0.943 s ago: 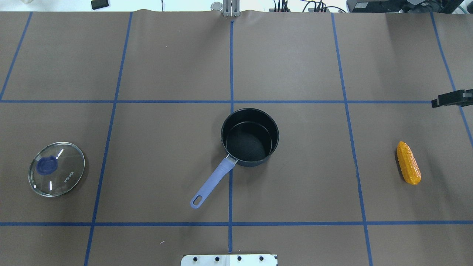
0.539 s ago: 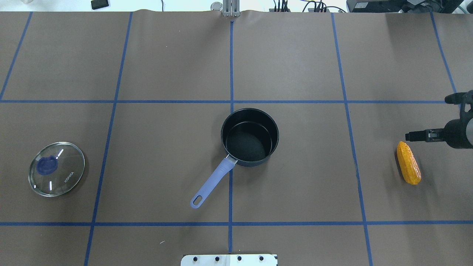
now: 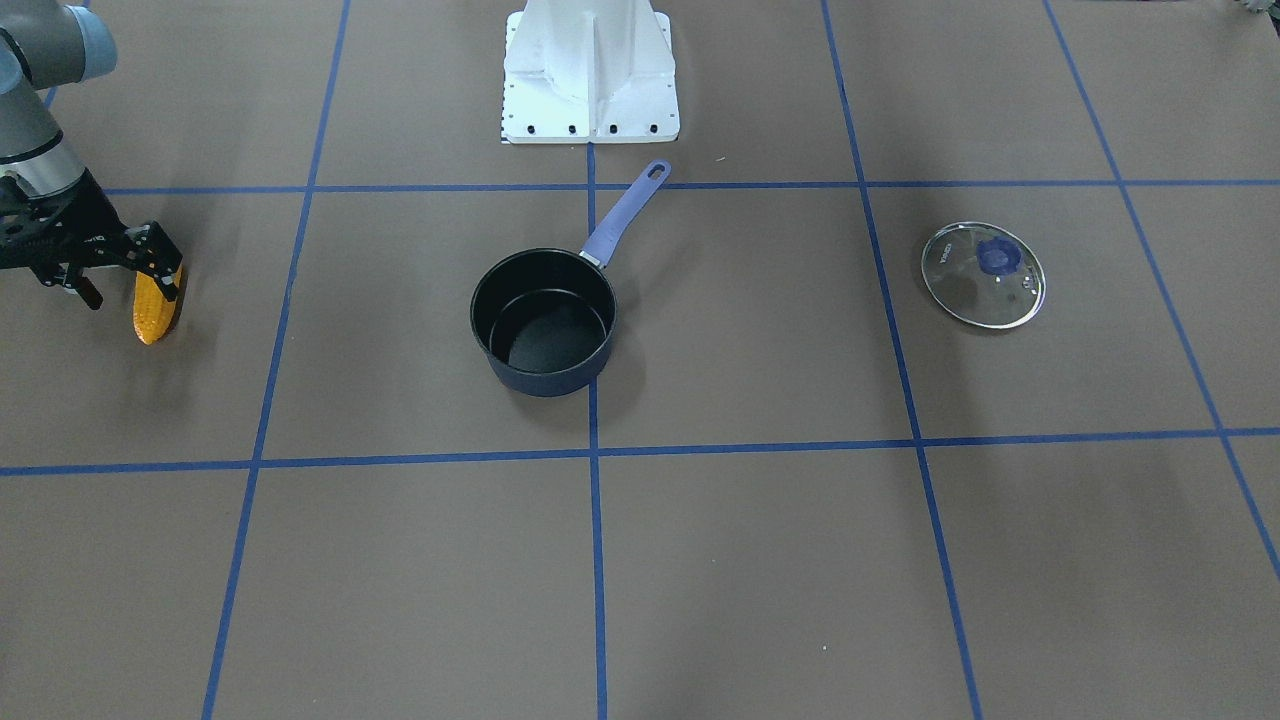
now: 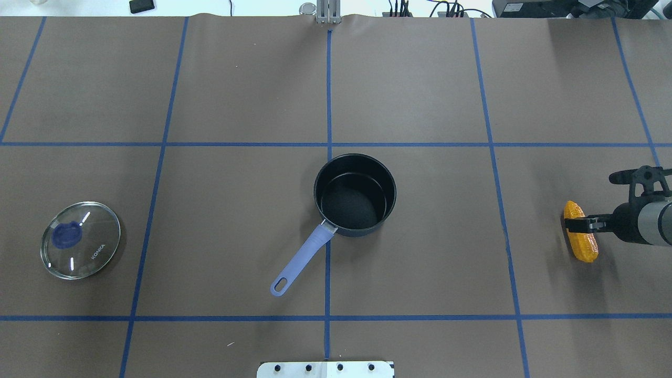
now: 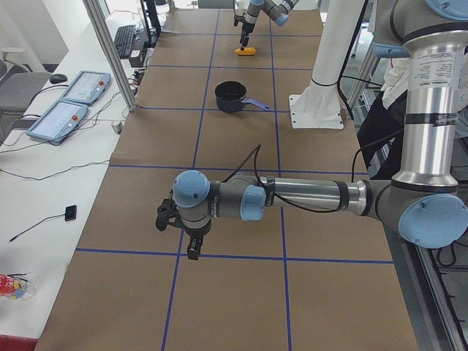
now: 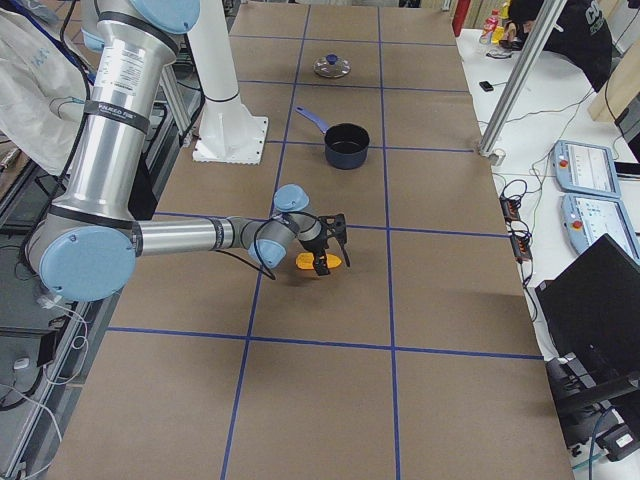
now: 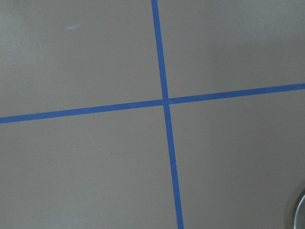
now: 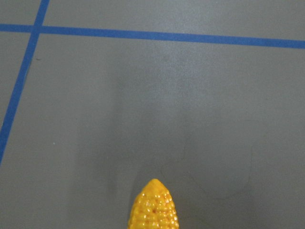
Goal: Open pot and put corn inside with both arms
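Observation:
The orange-yellow corn [image 4: 583, 242] lies on the table at the right; it also shows in the front view [image 3: 150, 312] and the right wrist view [image 8: 154, 207]. My right gripper [image 4: 592, 201] is open, and one finger [image 4: 576, 224] overlaps the corn's far half; I cannot tell whether it touches. The dark pot [image 4: 355, 194] with a lilac handle stands open and empty at the table's middle. Its glass lid [image 4: 80, 240] lies flat at the far left. My left gripper [image 5: 183, 232] shows only in the exterior left view, high over the table; I cannot tell if it is open.
The white robot base [image 3: 590, 70] stands behind the pot's handle. Blue tape lines [image 4: 327, 105] cross the brown table cover. The left wrist view shows a tape crossing [image 7: 166, 101] and a sliver of a shiny rim [image 7: 300, 210].
My right gripper came in from the right edge, moving toward the robot's side and left, until one finger overlaps the corn. Pot, lid and corn have not moved.

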{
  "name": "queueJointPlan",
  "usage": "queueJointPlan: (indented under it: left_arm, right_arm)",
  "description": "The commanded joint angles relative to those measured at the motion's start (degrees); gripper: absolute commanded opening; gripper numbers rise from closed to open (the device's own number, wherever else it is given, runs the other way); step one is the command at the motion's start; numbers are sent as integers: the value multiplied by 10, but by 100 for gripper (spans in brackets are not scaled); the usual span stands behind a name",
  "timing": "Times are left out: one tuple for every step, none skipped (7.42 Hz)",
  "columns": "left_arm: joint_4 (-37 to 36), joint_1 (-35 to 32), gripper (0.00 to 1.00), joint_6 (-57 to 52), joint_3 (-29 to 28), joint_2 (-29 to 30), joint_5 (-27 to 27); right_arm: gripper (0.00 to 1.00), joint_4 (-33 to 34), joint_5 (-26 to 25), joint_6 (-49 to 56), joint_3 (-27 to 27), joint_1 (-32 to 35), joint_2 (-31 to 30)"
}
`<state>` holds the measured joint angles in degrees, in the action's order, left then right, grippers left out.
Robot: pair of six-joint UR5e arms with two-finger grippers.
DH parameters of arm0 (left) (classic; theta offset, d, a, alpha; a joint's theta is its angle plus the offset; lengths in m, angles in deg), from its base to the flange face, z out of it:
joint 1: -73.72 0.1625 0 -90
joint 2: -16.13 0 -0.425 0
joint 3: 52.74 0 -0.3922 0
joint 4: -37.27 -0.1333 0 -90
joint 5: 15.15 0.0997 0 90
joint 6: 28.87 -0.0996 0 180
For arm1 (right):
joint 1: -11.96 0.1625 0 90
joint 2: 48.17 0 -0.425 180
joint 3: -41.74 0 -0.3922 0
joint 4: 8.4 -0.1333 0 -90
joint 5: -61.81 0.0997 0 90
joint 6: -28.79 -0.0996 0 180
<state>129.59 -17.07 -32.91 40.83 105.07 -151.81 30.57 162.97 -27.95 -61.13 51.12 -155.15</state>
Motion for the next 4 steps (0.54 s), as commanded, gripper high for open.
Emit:
queueJointPlan:
  left_arm:
    - [1, 0, 98, 0, 0, 0, 0]
    - [1, 0, 98, 0, 0, 0, 0]
    - [1, 0, 98, 0, 0, 0, 0]
    - [1, 0, 98, 0, 0, 0, 0]
  right_arm:
    - [66, 0, -18, 0, 0, -25, -1]
    - [29, 0, -18, 0, 1, -29, -1]
    - [0, 0, -17, 1, -1, -29, 0]
    - [0, 0, -15, 2, -5, -29, 4]
